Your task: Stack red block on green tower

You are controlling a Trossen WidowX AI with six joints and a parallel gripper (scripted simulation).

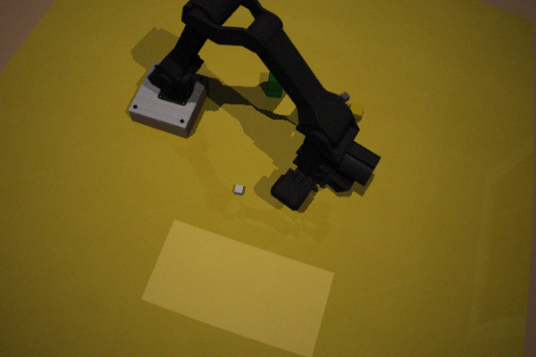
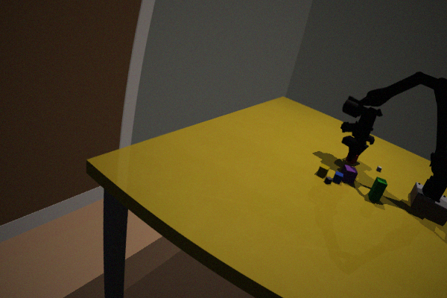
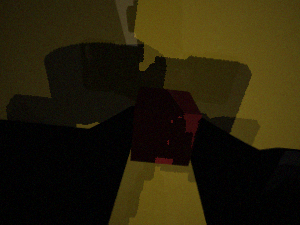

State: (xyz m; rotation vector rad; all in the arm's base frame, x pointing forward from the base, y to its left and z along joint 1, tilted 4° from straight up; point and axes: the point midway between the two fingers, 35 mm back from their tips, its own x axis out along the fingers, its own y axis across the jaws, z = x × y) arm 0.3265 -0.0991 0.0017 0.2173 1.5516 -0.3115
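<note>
The red block (image 2: pixel 354 159) (image 3: pixel 160 135) is between the two dark fingertips of my gripper (image 3: pixel 161 115) (image 2: pixel 352 160), which is shut on it. The block is at table level or very near it; the frames do not show which. In the top view the arm hides the block and fingertips. The green tower (image 1: pixel 274 87) (image 2: pixel 378 190) stands upright on the table, between the gripper and the arm's base. The arm partly covers it in the top view. The gripper is well apart from the tower.
A purple block (image 2: pixel 349 174) stands close beside the gripper, with a blue block (image 2: pixel 337 177) next to it. A small grey block (image 1: pixel 344 96) (image 2: pixel 328 180) and a yellow block (image 1: pixel 355 110) (image 2: pixel 322 172) lie beyond. A small white block (image 1: pixel 238 189) (image 2: pixel 378 168) lies on the other side.
</note>
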